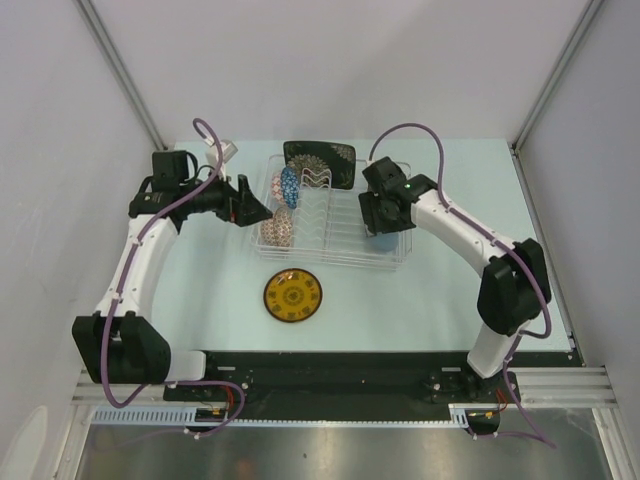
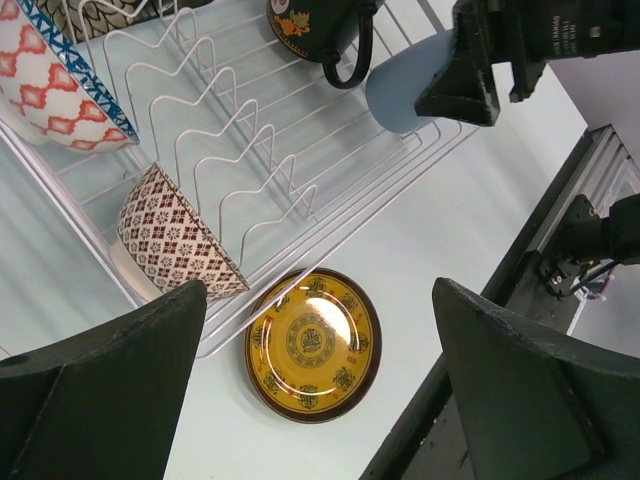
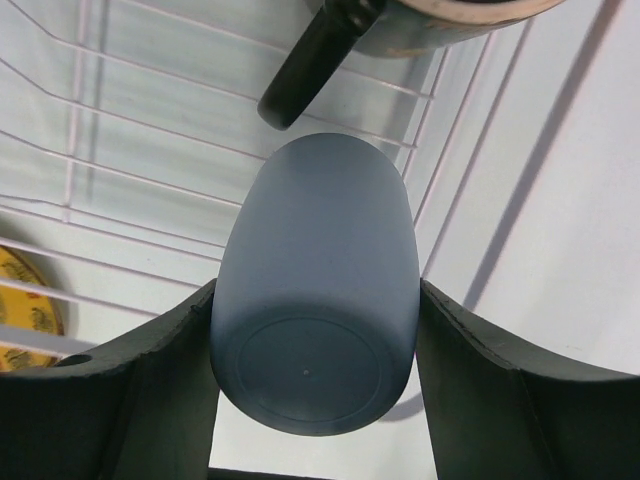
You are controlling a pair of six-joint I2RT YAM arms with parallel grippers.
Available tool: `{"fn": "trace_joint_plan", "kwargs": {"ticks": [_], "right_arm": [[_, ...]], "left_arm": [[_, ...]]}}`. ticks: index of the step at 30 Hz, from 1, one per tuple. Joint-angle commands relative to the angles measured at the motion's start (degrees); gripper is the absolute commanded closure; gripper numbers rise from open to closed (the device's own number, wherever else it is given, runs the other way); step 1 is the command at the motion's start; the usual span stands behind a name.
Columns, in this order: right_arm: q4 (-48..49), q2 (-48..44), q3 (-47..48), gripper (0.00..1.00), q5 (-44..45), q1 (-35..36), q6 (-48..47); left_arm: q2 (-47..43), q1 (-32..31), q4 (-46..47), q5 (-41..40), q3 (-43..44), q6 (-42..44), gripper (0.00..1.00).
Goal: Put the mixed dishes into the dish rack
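Observation:
The clear dish rack (image 1: 335, 262) stands mid-table. In it the blue patterned bowl (image 1: 290, 186) and beige patterned bowl (image 1: 277, 230) stand on edge at its left end. The black floral square plate (image 1: 320, 162) leans at its far side. The dark mug (image 2: 310, 30) sits in the rack's right part. The yellow dark-rimmed plate (image 1: 292, 296) lies flat on the table in front of the rack. My right gripper (image 3: 314, 340) is shut on the pale blue cup (image 3: 315, 290), upside down over the rack's near right corner. My left gripper (image 2: 318, 330) is open and empty, left of the bowls.
The black rail (image 1: 330, 365) with both arm bases runs along the table's near edge. Grey walls close in the left, right and far sides.

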Motion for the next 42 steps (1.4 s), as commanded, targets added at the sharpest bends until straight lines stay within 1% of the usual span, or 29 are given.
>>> {"fn": "trace_joint_plan", "kwargs": {"ticks": [1, 7, 13, 15, 22, 25, 28, 29, 30, 32, 33, 34, 36, 37, 38, 39, 40, 42], "right_arm": [[0.57, 2.58, 2.19, 1.0, 1.51, 0.38, -0.97], [2.5, 4.33, 1.13, 1.0, 1.42, 0.21, -1.41], [4.34, 5.65, -0.89, 1.0, -0.69, -0.06, -1.14], [4.61, 6.09, -1.5, 1.0, -1.47, -0.15, -1.06], [5.4, 8.03, -2.3, 0.96, -2.53, -0.15, -0.88], [5.49, 8.56, -2.3, 0.91, -2.97, -0.06, -0.97], [5.31, 8.73, -2.3, 0.79, -3.32, -0.23, -0.97], [5.05, 8.73, -2.38, 0.71, -3.24, -0.23, -0.97], [4.88, 8.64, -2.3, 0.66, -3.06, -0.32, -0.97], [4.52, 8.47, -2.3, 0.58, -2.45, -0.32, -0.97], [4.26, 8.03, -2.38, 0.55, -2.36, -0.41, -0.97], [4.09, 7.85, -2.39, 0.47, -1.84, -0.41, -0.97], [3.82, 7.16, -2.39, 0.41, -1.39, -0.5, -1.05], [3.73, 6.89, -2.39, 0.32, -1.3, -0.5, -1.14], [3.64, 6.54, -2.39, 0.28, -0.96, -0.67, -1.14], [3.38, 6.27, -2.39, 0.2, -0.69, -0.67, -1.23], [3.29, 5.57, -2.39, 0.0, -0.17, -0.76, -1.23], [2.86, 4.96, -2.39, 0.0, 0.19, -1.2, -1.41]], "left_arm": [[-2.13, 0.16, 1.26, -0.03, -1.31, 2.13, 0.0], [-2.39, 0.16, 0.65, 0.06, -1.67, 3.01, 0.0], [-2.13, 0.16, 1.26, 0.32, -0.79, 2.39, 0.01], [-2.13, 0.16, 1.26, 0.32, -0.53, 2.13, 0.03], [-2.22, 0.16, 1.35, 0.58, 0.09, 2.13, 0.04], [-2.22, 0.16, 1.17, 0.67, 0.18, 2.21, 0.04], [-2.13, 0.16, 1.26, 0.67, 0.27, 2.13, 0.04], [-2.13, 0.16, 1.18, 0.59, 0.44, 2.04, 0.04], [-2.13, 0.16, 1.09, 0.76, 0.53, 2.13, 0.04], [-2.13, 0.16, 1.09, 0.67, 0.62, 2.13, 0.04], [-2.04, 1.56, 1.09, 0.85, 0.62, 2.13, 0.04], [-2.04, 1.57, 1.0, 0.85, 0.62, 2.13, 0.04], [-2.04, 1.66, 0.91, 0.94, 0.62, 2.21, 0.04], [-2.04, 1.66, 0.91, 1.02, 0.71, 2.22, 0.04], [-1.95, 1.66, 0.82, 1.11, 0.53, 2.3, 0.04], [-2.04, 1.74, 0.82, 1.11, 0.62, 2.39, 0.04], [-1.95, 1.66, 0.82, 1.29, 0.53, 2.39, 0.04], [-2.04, 1.66, 0.91, 1.55, 0.36, 2.39, 0.04]]}}
